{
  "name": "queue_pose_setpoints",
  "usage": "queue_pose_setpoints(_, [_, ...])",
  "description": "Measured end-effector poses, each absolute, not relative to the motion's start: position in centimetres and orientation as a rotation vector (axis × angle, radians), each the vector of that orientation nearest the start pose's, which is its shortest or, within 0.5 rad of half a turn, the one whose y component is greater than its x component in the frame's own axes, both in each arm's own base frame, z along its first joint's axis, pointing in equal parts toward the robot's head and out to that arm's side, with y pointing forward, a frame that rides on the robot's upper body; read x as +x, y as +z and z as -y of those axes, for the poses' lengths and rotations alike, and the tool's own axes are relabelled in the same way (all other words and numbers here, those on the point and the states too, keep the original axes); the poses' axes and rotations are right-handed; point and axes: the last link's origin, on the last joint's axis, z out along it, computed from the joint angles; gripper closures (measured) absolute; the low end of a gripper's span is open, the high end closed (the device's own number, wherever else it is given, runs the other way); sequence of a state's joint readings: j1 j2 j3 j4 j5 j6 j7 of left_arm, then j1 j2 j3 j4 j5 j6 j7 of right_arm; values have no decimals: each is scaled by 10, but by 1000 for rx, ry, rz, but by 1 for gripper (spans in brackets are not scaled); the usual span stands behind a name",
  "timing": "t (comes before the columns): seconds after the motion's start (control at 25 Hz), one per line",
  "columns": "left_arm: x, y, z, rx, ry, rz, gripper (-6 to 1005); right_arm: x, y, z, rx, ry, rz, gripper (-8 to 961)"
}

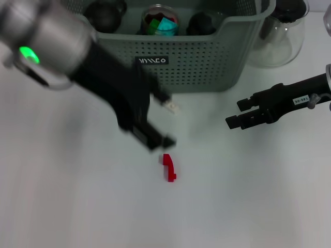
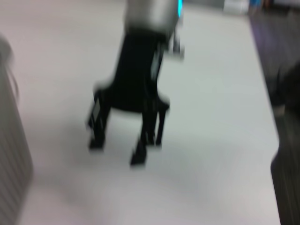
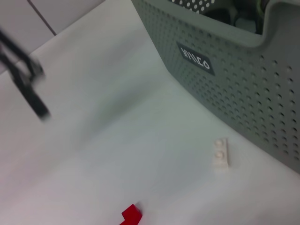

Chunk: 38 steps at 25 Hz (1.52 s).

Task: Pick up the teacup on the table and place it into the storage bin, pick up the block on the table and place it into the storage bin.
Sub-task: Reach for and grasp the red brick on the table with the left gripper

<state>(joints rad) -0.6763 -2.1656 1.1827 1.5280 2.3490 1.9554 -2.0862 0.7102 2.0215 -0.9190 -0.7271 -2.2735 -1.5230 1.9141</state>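
Red block [image 1: 169, 167] lies on the white desk [image 1: 77, 196] just below the left claw [image 1: 158, 140], not touching it; that claw is open. Right claw [image 1: 235, 113] hovers released, well off to the block's side, near the storage bin [image 1: 207, 57].

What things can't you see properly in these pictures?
- Left gripper: head view, motion blur smears it, so its fingers can't be seen sharply.
- White block: head view, partly hidden by the left arm.
- Storage bin contents: its wall and the top edge cut them off.
- Red block: right wrist view, cropped by the picture's edge.
- Teacup: can't pick it out.
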Motion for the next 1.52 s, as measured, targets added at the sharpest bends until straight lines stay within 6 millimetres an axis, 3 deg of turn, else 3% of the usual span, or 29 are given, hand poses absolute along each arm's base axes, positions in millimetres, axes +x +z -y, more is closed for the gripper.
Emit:
queue_pose_setpoints(0.04, [-106,16,-312,-3147,246,230,96,232,-6,-365,-2897,109,-973,162])
queue_pose_setpoints(0.48, [-120,-65,-307,-2987,686,220,96,238,-7,-361,-2890,97,-1003,163])
queue_pose_setpoints(0.72, [-123,-87,-303,-2930,814,128,97,241,-8,-359,-2886,93,-1018,163])
queue_pose_setpoints(1.08, [-123,-108,-298,-2918,864,29,97,242,-8,-358,-2884,93,-1021,162])
queue_pose_setpoints(1.52, [-124,-119,-300,-2902,883,1,98,244,-9,-358,-2879,94,-1027,163])
